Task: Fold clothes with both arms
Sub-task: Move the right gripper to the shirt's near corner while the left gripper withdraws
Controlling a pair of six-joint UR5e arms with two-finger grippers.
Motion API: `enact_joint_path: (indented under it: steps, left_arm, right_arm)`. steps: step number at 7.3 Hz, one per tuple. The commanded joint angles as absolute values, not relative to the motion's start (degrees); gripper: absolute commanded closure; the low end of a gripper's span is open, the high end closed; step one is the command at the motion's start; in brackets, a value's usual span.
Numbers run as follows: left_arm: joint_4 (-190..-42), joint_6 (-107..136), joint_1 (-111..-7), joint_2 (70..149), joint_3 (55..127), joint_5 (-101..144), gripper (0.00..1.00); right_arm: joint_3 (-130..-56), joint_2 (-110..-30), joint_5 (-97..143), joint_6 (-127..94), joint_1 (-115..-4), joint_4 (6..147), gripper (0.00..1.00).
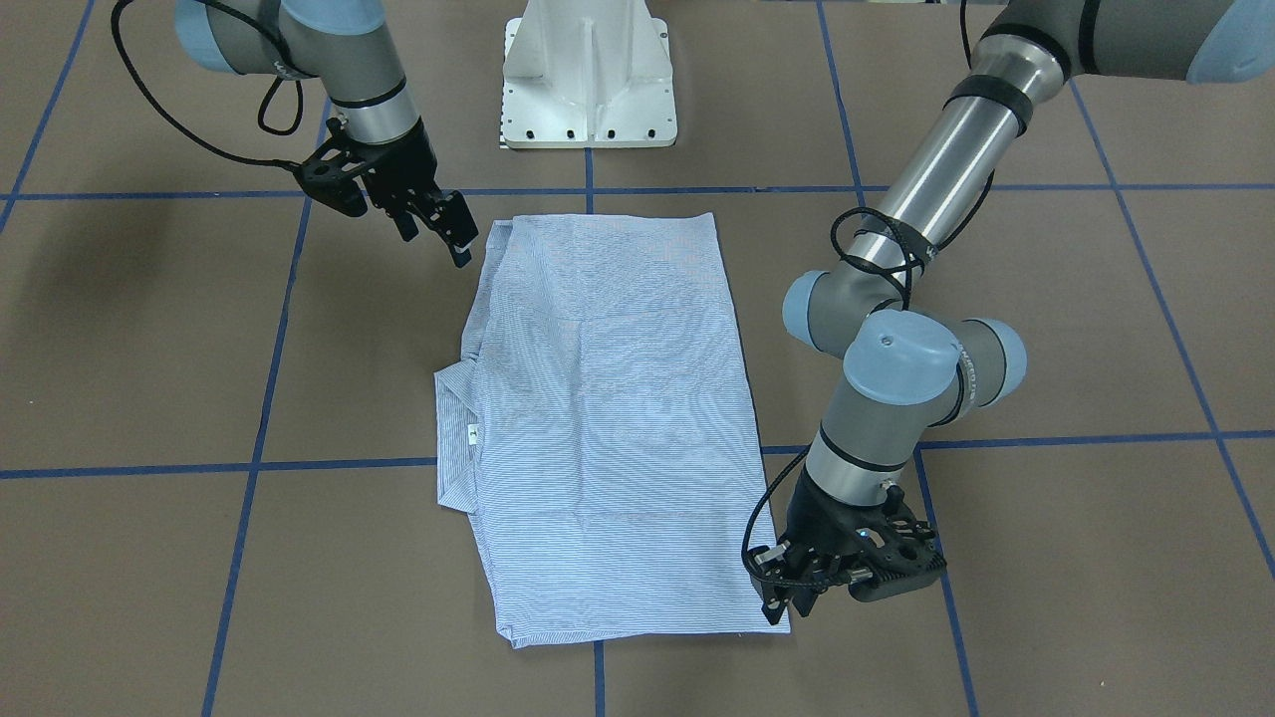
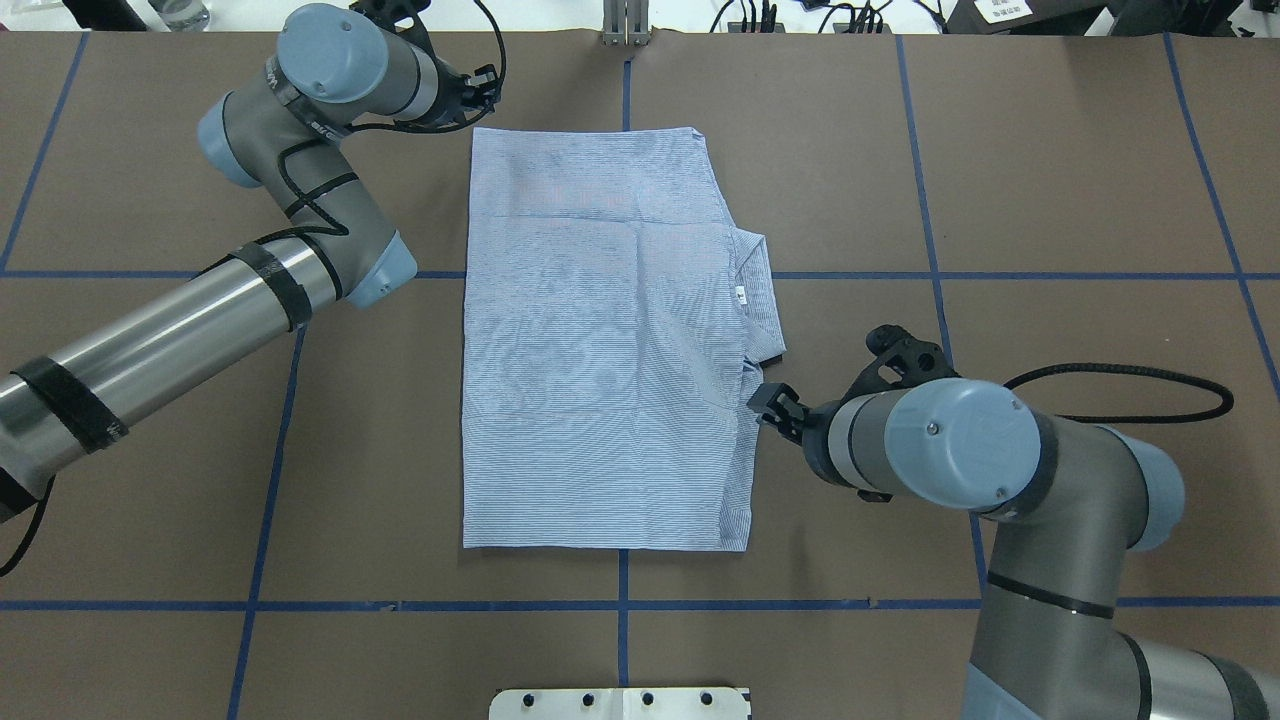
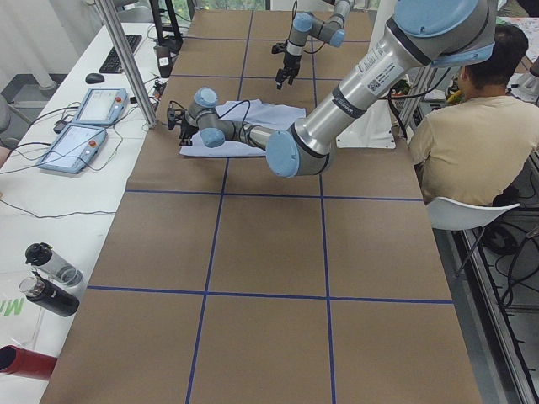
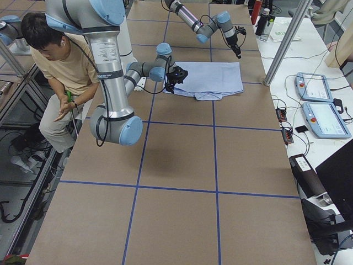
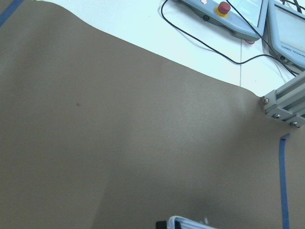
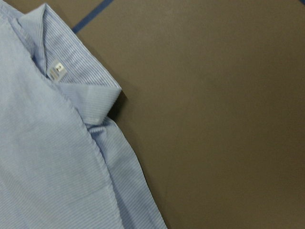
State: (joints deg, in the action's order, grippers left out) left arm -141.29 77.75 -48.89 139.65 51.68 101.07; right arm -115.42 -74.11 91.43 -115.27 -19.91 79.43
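here, shirt [image 1: 608,418] folded flat, left claw [image 1: 787,605] at corner, grip unclear, right claw [image 1: 438,242] parted, empty

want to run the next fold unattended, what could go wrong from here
The left claw sits right at the shirt's far corner; if it catches only the top layer, the folded stack could peel apart. The collar sticks out past the shirt's edge near the right claw, so a grab there might snag it and skew the fold.
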Motion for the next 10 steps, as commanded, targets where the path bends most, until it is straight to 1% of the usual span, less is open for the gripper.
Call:
enact_joint_path:
  steps: [1, 2, 3, 4, 8, 9, 10]
  left_arm:
    - [-141.0, 77.3, -49.0, 132.5, 59.8, 103.7, 0.38]
    - [-140.8, 77.3, -49.0, 131.6, 60.9, 103.7, 0.38]
    - [-140.7, 77.3, -49.0, 131.5, 61.0, 103.7, 0.38]
    - [-140.7, 77.3, -49.0, 131.5, 61.3, 103.6, 0.38]
    - [-140.6, 77.3, -49.0, 131.0, 62.1, 103.5, 0.38]
    - [-140.6, 77.3, -49.0, 130.9, 62.1, 103.5, 0.38]
    - [-140.7, 77.3, -49.0, 130.6, 62.2, 103.5, 0.38]
  right_arm:
    - [-114.6, -74.1, 83.6, -125.4, -11.3, 79.5, 0.00]
    - [-113.3, -73.0, 80.5, -130.6, -9.3, 78.8, 0.00]
    - [-110.3, -69.9, 80.2, -135.6, -9.2, 78.8, 0.00]
    - [-108.5, -68.8, 80.2, -137.3, -8.9, 78.8, 0.00]
    - [-107.7, -67.9, 80.2, -137.1, -9.0, 78.7, 0.02]
    - [-107.0, -67.9, 80.2, -137.3, -9.0, 78.7, 0.05]
    - [-106.9, -67.9, 80.2, -137.3, -9.4, 78.7, 0.15]
